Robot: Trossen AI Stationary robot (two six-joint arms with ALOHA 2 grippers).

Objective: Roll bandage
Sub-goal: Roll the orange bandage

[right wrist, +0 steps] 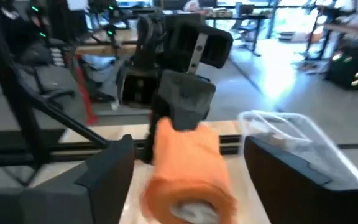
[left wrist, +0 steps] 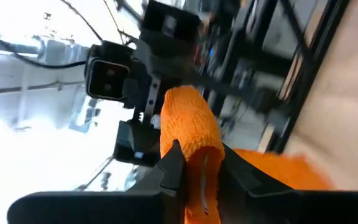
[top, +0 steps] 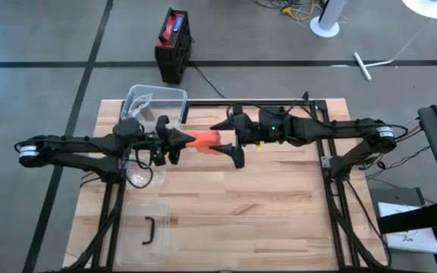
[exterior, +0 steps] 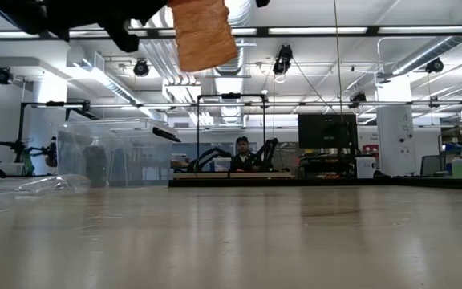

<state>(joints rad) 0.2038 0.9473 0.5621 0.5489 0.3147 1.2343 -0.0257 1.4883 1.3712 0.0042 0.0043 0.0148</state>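
Note:
The orange bandage (top: 203,140), wound into a short roll, hangs high above the middle of the wooden table (top: 279,220). In the low view the bandage (exterior: 203,32) shows far above the tabletop. My left gripper (top: 184,140) comes from the table's left and is shut on the roll's left end. My right gripper (top: 230,141) faces it from the right and is open. In the right wrist view its fingers (right wrist: 110,168) stand on either side of the roll (right wrist: 188,171) with a gap on each side. My left gripper (left wrist: 197,155) pinches the roll's end nearest to it (left wrist: 194,146) between its two fingers. The fingers come level from the table's left. The roll points away from them toward my right gripper, lifted clear of the table. More orange bandage (left wrist: 278,171) shows beside one finger.
A clear plastic box (top: 158,102) stands at the table's far left. A crumpled clear wrapper (top: 139,176) lies under my left arm. A clear lid with a black handle (top: 149,231) lies near the front left. The table's right half is bare wood.

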